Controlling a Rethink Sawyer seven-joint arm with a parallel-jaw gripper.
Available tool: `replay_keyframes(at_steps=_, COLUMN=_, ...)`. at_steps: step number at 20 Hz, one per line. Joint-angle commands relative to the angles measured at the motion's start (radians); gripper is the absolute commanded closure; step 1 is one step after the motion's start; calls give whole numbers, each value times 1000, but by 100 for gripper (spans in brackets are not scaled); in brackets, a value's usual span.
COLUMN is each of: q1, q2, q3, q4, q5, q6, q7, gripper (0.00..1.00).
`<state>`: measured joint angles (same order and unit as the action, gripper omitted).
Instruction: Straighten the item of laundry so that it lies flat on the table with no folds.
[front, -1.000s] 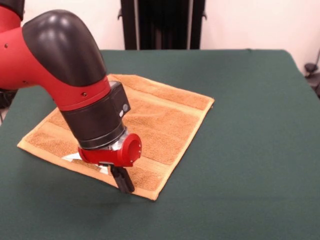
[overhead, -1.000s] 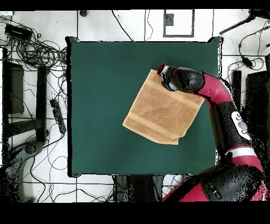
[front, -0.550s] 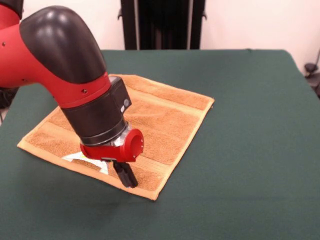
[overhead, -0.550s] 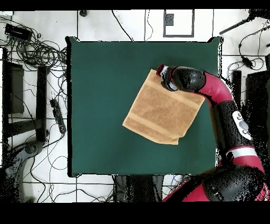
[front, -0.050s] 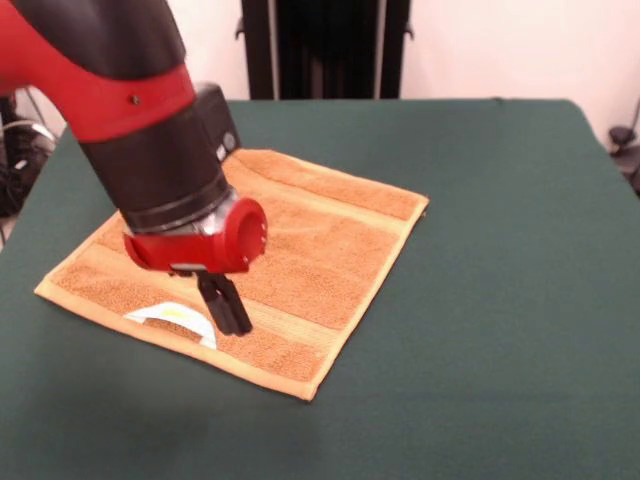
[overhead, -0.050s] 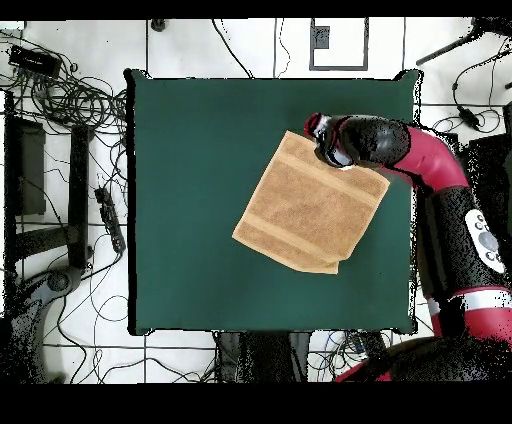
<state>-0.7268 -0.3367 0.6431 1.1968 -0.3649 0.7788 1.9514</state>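
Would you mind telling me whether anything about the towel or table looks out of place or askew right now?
Mostly not. The square orange-tan terry towel lies spread flat on the dark green felt table, only turned askew to its edges. Its small white tag shows face-up. The black end effector looks closed, empty, above the towel.

Reaches down from above, red and black arm (front, -0.050s: 110, 90) angled, wrist tilted. Gripper (front, -0.050s: 226, 310) pointing downward, black fingers (front, -0.050s: 232, 305) pressed close together, holding nothing.
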Motion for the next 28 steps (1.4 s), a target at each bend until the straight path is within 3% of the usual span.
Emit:
replay_keyframes(at_steps=1, q1=56, q2=-5, q3=51, q4=71, q5=17, q6=95, q7=-147, gripper=100)
replay_keyframes(at_steps=11, q1=61, q2=21, q3=49, q4=96, q5=45, q6=144, q7=-142, gripper=100)
replay_keyframes(at_steps=22, q1=75, q2=-29, q3=14, q4=186, q5=13, q6=50, q7=-76, gripper=100)
replay_keyframes(at_steps=28, q1=92, q2=-13, q3=-5, q4=217, q5=-21, q6=-12, q7=-56, gripper=100)
